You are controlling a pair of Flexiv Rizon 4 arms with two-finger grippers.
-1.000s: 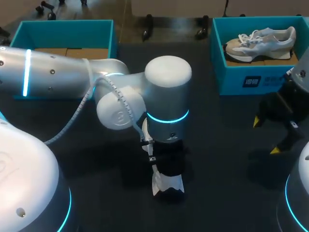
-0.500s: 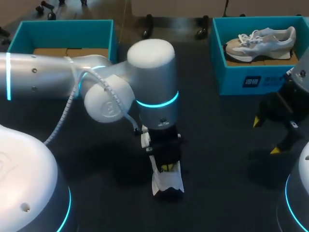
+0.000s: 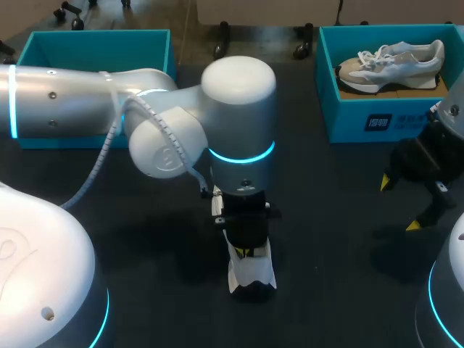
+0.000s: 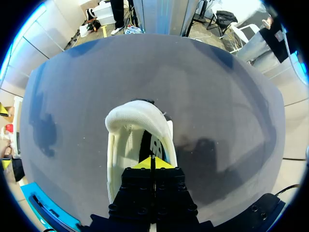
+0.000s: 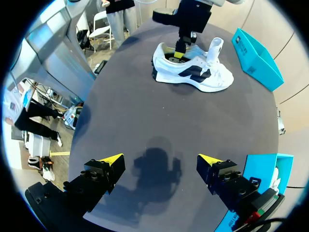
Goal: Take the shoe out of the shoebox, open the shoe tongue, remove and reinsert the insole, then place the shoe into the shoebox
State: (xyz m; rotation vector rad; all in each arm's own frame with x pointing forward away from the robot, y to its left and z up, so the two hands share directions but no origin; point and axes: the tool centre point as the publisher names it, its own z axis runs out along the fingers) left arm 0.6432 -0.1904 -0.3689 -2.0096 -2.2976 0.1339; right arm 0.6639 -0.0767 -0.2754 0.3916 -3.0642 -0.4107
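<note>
A white shoe (image 3: 254, 279) with a dark side mark (image 5: 190, 72) stands on the dark table near its front middle, heel toward the front edge. Its tongue (image 5: 215, 48) stands up. My left gripper (image 3: 249, 252) points straight down into the shoe's opening, and in the left wrist view its yellow tips (image 4: 153, 163) are shut together just behind the padded heel collar (image 4: 135, 118). I cannot tell whether anything thin is pinched between them. My right gripper (image 3: 400, 204) hangs open at the table's right side, far from the shoe, with nothing between its fingers (image 5: 159, 162).
A teal shoebox (image 3: 362, 109) at the back right holds a second, beige and white shoe (image 3: 391, 61). Another teal box (image 3: 94, 40) sits at the back left. My left arm's big elbow (image 3: 239, 109) spans the table's middle.
My left arm's wrist swung left, then slightly back right, and the yellow tips now show in the shoe's opening. The shoe and the right arm have not moved.
</note>
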